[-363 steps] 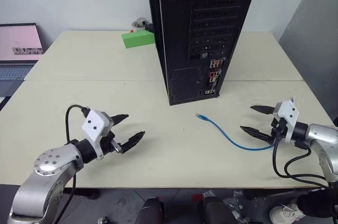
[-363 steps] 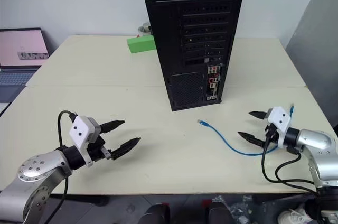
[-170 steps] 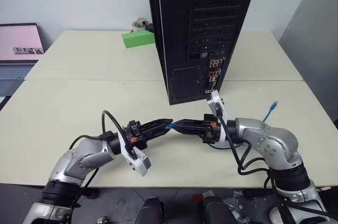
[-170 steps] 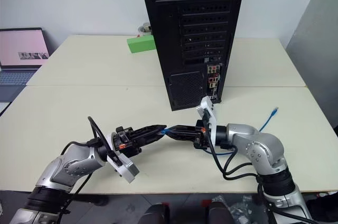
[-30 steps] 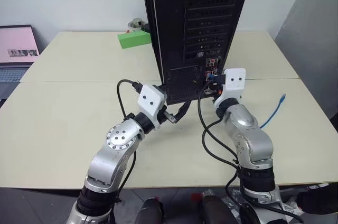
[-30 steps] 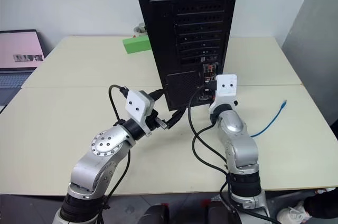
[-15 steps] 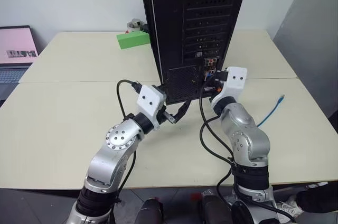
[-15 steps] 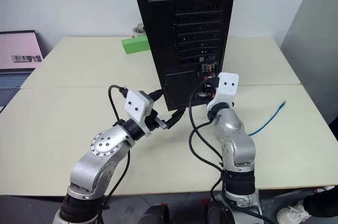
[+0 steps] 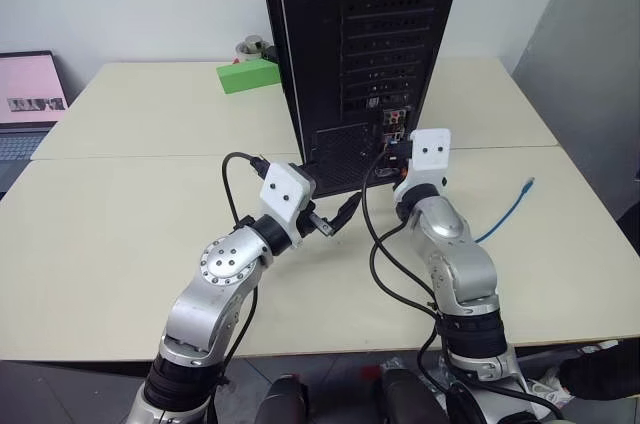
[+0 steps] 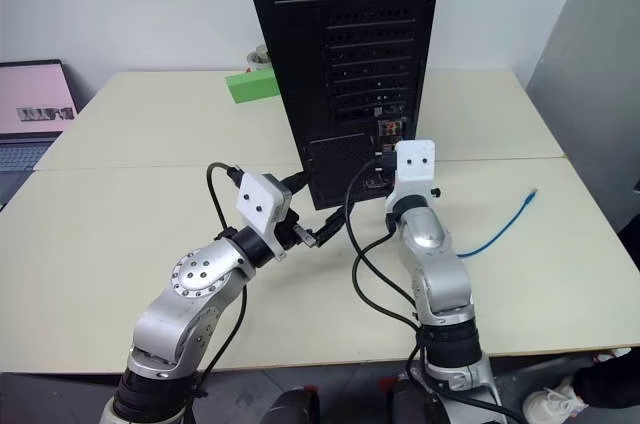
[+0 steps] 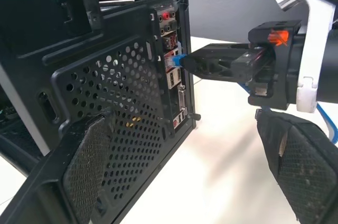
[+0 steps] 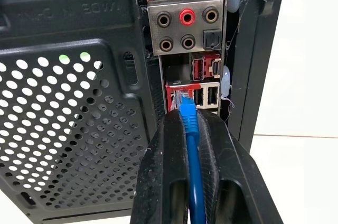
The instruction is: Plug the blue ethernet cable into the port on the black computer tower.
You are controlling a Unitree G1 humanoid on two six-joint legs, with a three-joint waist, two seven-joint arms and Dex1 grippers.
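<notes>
Far left: laptop (image 9: 28, 94) at the surface (image 9: 120, 204) edge. Left gripper (image 9: 338, 218) hovering near the tower (image 9: 350, 44) base, jaws wide, holding nothing. Tower upright at centre, green block (image 9: 245, 76) just left of it, far side. Right gripper (image 12: 191, 123) pinching the cable (image 12: 193, 150) just behind its plug, jaws narrow around it. Plug tip (image 12: 180, 99) right at the port (image 12: 178, 93) in the red-trimmed connector cluster; seated or not, cannot tell. Rest of the cable trailing right across the surface, free end (image 9: 527, 184) near the right edge.
</notes>
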